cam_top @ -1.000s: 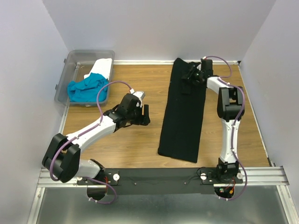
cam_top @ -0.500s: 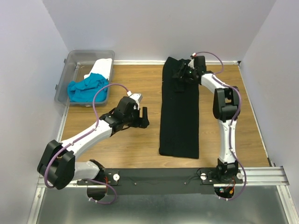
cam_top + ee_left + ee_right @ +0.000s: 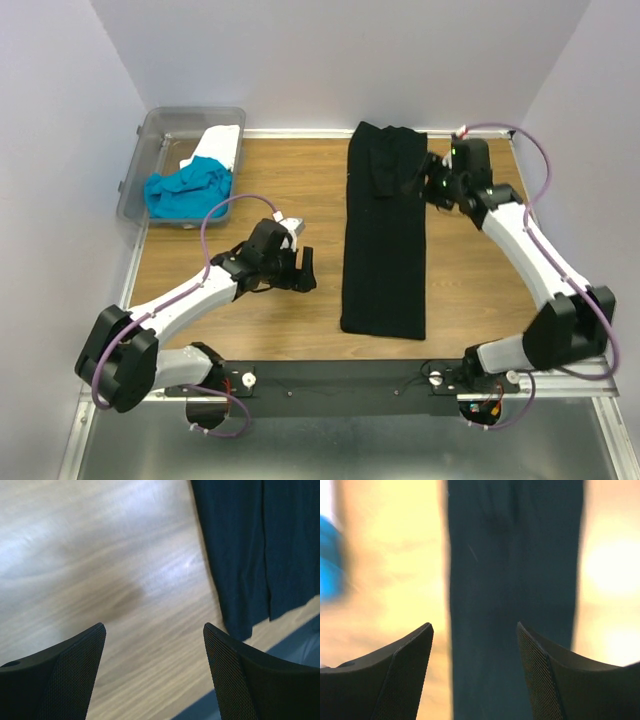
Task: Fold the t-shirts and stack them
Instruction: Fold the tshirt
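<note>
**A:** Black t-shirt [image 3: 385, 240] is flat on the bench [image 3: 290, 180], folded into a long narrow strip. It runs from the far wall towards the near edge, a bit right of centre.

**B:** And the other two?

**A:** The turquoise t-shirt [image 3: 185, 190] and the white t-shirt [image 3: 222, 145] are bunched together in the clear bin [image 3: 160, 125] in the far left corner. Only the overhead view shows them properly. The right wrist camera catches just a blue smear at its left edge.

**B:** What are the arms doing?

**A:** From above, the left fingers [image 3: 308, 264] are over bare wood to the left of the strip and well clear of it. The right fingers [image 3: 420, 182] are at the strip's right edge, near its far end. I can't tell from up there whether they touch the cloth.

**B:** Do the wrist cameras help?

**A:** They do for the fingers. The left wrist view shows its pair spread wide with only wood grain between them. The strip is off to the upper right, with a fold line running down it. The right wrist view is blurred, but its pair are also apart with nothing gripped. It looks straight along the dark cloth.
</note>
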### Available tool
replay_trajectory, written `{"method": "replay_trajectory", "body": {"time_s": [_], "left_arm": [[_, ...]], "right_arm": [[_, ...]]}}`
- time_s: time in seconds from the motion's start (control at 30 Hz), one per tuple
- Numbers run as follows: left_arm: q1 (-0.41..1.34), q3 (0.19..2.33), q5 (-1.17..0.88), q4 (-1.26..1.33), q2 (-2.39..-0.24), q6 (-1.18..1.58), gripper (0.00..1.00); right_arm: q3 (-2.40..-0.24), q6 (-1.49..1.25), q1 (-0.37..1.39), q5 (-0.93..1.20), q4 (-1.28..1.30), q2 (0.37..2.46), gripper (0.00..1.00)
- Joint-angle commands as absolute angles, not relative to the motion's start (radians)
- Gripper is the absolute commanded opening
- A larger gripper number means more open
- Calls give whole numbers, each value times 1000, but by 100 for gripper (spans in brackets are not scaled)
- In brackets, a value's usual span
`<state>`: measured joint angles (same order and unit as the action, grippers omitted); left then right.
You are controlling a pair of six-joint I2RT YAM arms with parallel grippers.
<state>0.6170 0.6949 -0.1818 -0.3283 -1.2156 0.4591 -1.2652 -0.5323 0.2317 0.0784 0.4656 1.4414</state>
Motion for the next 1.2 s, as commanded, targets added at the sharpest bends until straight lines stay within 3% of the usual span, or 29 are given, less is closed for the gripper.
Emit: {"method": "replay_trajectory", "body": {"time_s": [0.0,0.43,0.7,0.93,0.97,1.17], "left_arm": [[640,661,-271,-359,-1209,488,87],[928,773,-226,-330,-1396,779,80],[1012,844,-163,-322,-1546,864,74],[1043,870,-143,-324,-1612,874,63],[1048,876,-132,-330,-1621,876,56],[1055,881,-118,-345,-1641,887,52]], "right_arm": [[-1057,-581,271,-41,799,1352,75],[-638,-706,293,127,982,988,74],[-519,-716,293,195,882,968,67],[-460,-736,295,209,815,969,61],[-457,-738,295,215,805,971,59],[-440,-752,298,222,775,982,58]]}}
